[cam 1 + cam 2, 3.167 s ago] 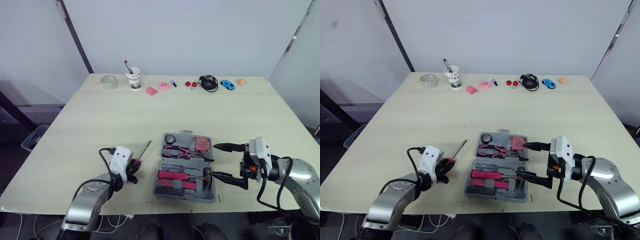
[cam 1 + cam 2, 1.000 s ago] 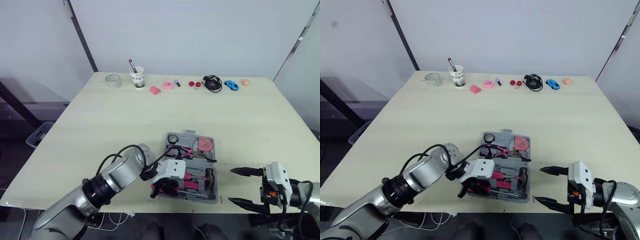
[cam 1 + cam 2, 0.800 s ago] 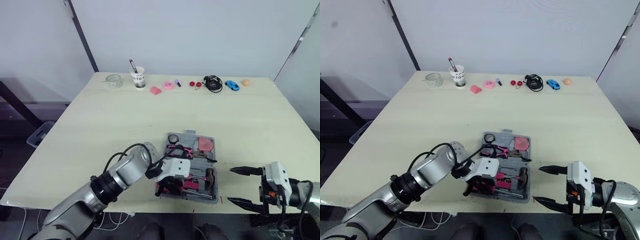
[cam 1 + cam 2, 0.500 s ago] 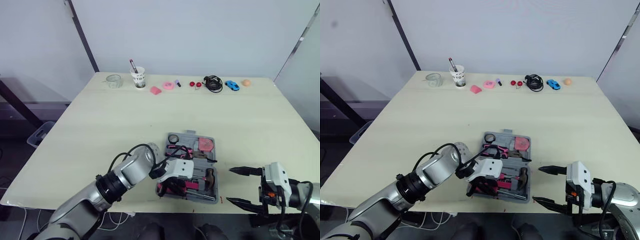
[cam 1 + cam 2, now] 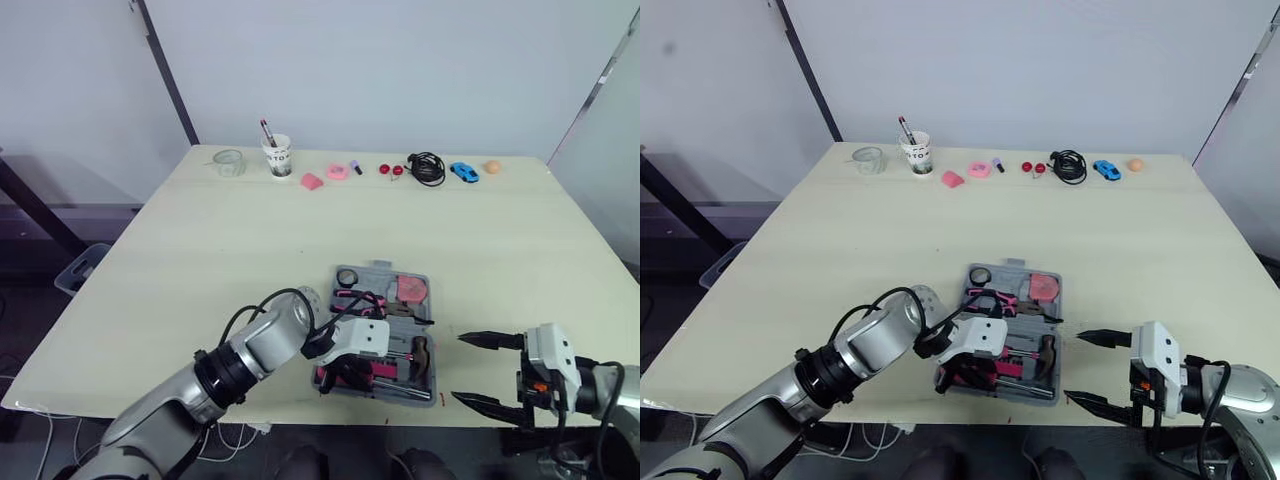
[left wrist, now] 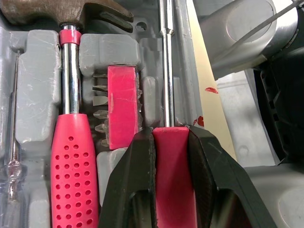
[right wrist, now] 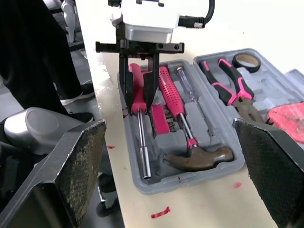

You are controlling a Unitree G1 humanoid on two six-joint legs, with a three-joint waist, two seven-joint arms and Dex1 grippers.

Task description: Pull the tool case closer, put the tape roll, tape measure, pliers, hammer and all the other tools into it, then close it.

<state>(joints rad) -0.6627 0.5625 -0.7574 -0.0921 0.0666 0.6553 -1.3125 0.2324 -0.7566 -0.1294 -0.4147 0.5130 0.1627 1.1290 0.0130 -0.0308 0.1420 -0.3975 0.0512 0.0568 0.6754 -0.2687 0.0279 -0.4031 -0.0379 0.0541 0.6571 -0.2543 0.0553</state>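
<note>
Seating the screwdriver (image 6: 169, 161) looks to be the step in hand. The left hand (image 6: 170, 134) is clamped narrow on its pink handle and reaches over the near-left part of the open tool case (image 6: 40, 85). The case lies close to the front edge of the surface (image 5: 200, 260). The steel shaft runs along the outermost groove, right beside the case's rim, with the pink bit holder (image 6: 122, 104) on its other side and the hammer (image 6: 70, 142) beyond that. Whether the handle is fully down in its recess cannot be told, since the fingers (image 6: 137, 161) cover it.

In the lid half the pliers (image 7: 228, 88), tape roll (image 7: 246, 61) and pink tape measure (image 5: 410, 290) are already bedded.

The main risk is that the fingers fill the slim gap between bit holder and rim. If they open too little or lift off askew, they could drag the handle back out. A handle left proud would probably stop the lid from closing. This groove is next to the rim, so a loose screwdriver might roll over it and off the surface. Hard downward pressure could also skid or tip the light case.

To the right, well apart from the case, the right hand (image 5: 460, 368) hovers spread wide and empty. Swinging the lid over before the left hand is out would trap it
</note>
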